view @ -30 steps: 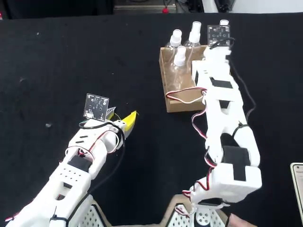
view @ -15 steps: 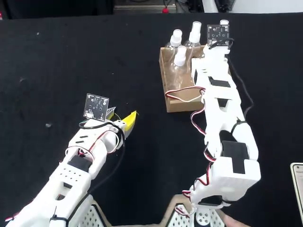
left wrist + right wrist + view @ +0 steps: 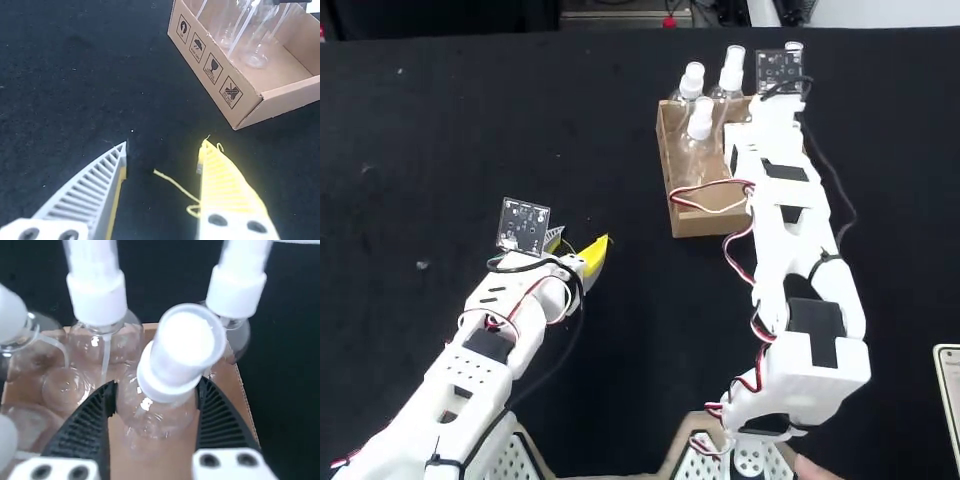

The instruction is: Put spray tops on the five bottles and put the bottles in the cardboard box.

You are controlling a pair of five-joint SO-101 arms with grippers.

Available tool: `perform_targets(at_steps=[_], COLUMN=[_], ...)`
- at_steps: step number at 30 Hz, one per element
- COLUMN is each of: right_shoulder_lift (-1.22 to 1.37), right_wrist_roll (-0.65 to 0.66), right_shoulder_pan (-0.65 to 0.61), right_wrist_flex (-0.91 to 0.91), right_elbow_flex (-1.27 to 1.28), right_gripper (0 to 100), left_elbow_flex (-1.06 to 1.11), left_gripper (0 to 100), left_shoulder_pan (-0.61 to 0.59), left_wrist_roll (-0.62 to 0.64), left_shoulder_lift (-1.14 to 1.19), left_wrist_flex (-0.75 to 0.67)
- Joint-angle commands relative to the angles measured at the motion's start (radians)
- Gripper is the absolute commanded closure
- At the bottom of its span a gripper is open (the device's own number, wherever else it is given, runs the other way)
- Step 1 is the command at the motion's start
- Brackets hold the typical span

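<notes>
My right tool pinched a clear plastic bottle with white spray top inside the brown cardboard box, beside other capped bottles. My left tool was spread wide over the black tabletop.

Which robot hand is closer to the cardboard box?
Right. The right gripper is over the box, gripping a bottle there. The left gripper sits open above the table, well apart from the box.

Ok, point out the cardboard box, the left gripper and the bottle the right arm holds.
cardboard box [image 3: 207,67]: left wrist view, printed side wall.
left gripper [image 3: 164,145]: left wrist view, midway between open fingertips.
held bottle [image 3: 179,352]: right wrist view, white spray top.
</notes>
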Motion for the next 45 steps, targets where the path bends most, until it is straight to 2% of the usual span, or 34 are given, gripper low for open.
perform_targets(at_steps=[1, 14, 21, 39, 45], right_shoulder_lift=[-0.031, -0.031, -0.031, -0.045, -0.076], right_wrist_roll=[0.064, 0.068, 0.068, 0.068, 0.068], right_shoulder_pan=[-0.005, -0.005, -0.005, -0.023, -0.028], right_wrist_flex=[0.009, 0.017, 0.043, 0.095, 0.100], right_elbow_flex=[-0.044, -0.042, -0.030, -0.033, -0.028], right_gripper=[89.9, 89.7, 75.9, 75.1, 61.2], left_elbow_flex=[-0.015, -0.013, -0.013, -0.015, -0.015], left_gripper=[78, 78, 78, 78, 78], left_shoulder_pan=[0.008, 0.008, 0.008, 0.004, 0.004], left_wrist_roll=[0.000, 0.000, 0.000, -0.002, -0.002], left_shoulder_lift=[-0.009, -0.009, -0.009, -0.008, -0.008], left_wrist_flex=[-0.023, -0.026, -0.026, -0.026, -0.026])
